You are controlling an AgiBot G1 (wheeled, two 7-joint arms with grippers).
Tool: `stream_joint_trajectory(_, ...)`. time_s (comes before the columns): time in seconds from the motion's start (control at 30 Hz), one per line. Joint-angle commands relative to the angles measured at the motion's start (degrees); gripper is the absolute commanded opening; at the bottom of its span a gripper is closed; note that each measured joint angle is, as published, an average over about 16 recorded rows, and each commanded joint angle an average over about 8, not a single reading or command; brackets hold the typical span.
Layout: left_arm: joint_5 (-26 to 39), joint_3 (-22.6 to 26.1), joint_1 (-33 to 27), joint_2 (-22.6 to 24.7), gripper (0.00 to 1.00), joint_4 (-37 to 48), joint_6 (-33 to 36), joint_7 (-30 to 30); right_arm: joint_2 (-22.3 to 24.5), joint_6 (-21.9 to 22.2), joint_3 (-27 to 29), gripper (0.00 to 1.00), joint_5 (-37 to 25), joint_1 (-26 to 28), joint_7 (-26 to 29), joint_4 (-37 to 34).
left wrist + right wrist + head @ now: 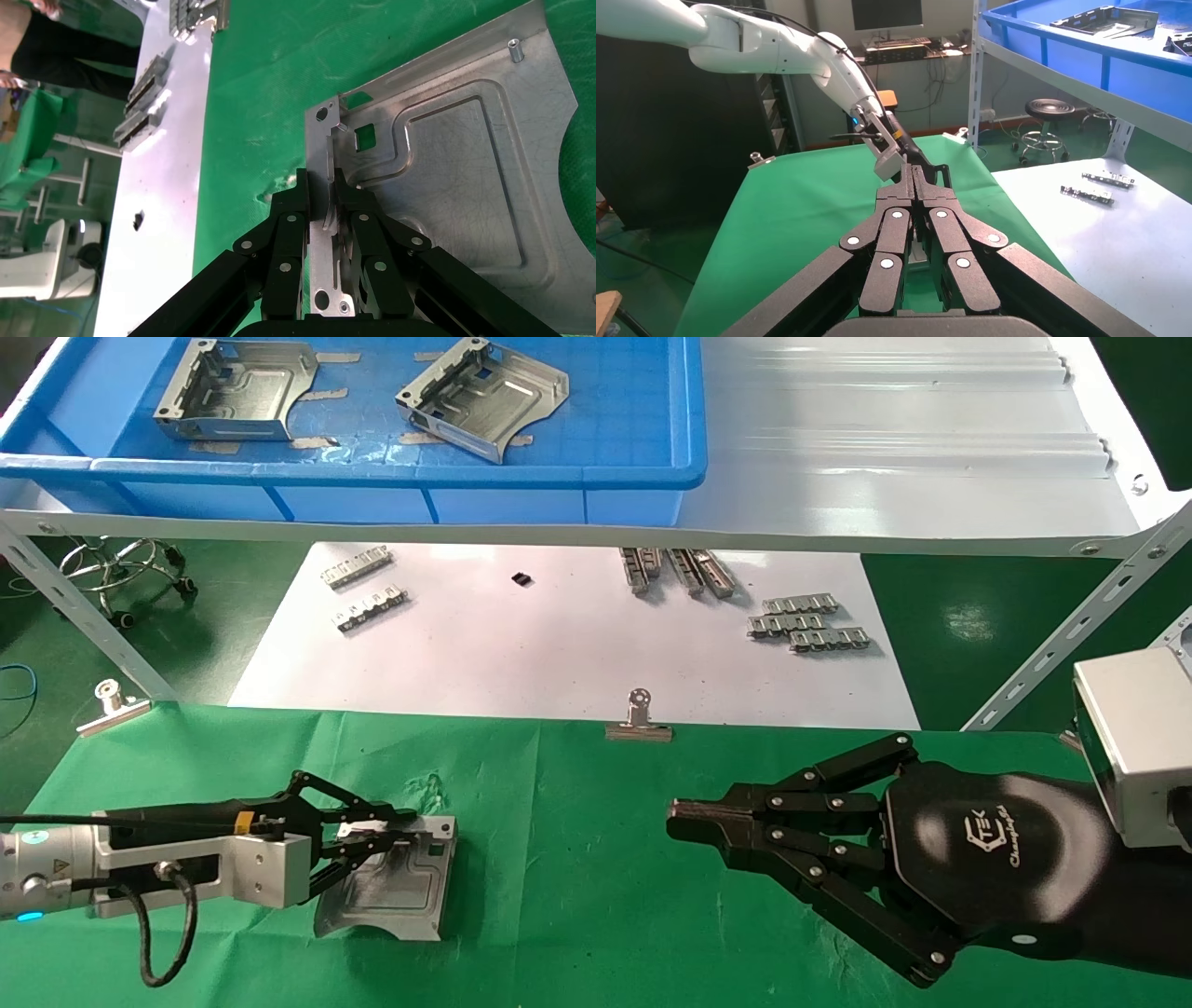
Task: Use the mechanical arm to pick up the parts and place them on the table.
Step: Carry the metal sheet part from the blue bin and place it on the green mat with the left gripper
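Since its jaws pinch the folded edge, the left claw (372,840) lays one part (396,887) flat on the table (577,905); at 3 o'clock, the right claw (694,822) idles, jaws pressed together.

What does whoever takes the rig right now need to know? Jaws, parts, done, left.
Left gripper: jaws shut on the folded-up edge of one bracket, which lies flat on the green table.
Right gripper: jaws shut, holding nothing, hovering over the table to the right of that bracket.
Parts: two more brackets, one at left and one at right, sit in the blue bin on the white shelf.
Done: one bracket is down on the table but not yet released.
Left: open the left jaws, then bring over the two from the bin.
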Motion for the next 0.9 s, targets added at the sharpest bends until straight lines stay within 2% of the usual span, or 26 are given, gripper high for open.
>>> stream_joint_trajectory(0.03,-0.03,-0.11,-0.13,0.23,0.1,0.71,0.37,1.12,0.0,0.0,0.0,0.0,0.0,0.0,0.0,0.0)
stream_joint_trajectory(0.23,0.59,0.22,-0.9,0.95,0.84,3.15,1.54,2.57,0.0,0.0,0.0,0.0,0.0,0.0,0.0,0.0)
stream_joint_trajectory(0.3,0.84,0.38,-1.09,1.19,0.99,3.88,1.64,2.58,0.0,0.0,0.0,0.0,0.0,0.0,0.0,0.0)
stream_joint_trajectory(0.6,1.26,0.66,-1.6,1.58,1.0,5.17,1.69,2.13,0.0,0.0,0.0,0.0,0.0,0.0,0.0,0.0)
stream_joint_trajectory(0.9,0.86,0.92,-1.96,0.3,1.0,3.77,3.3,-1.66,0.0,0.0,0.0,0.0,0.0,0.0,0.0,0.0)
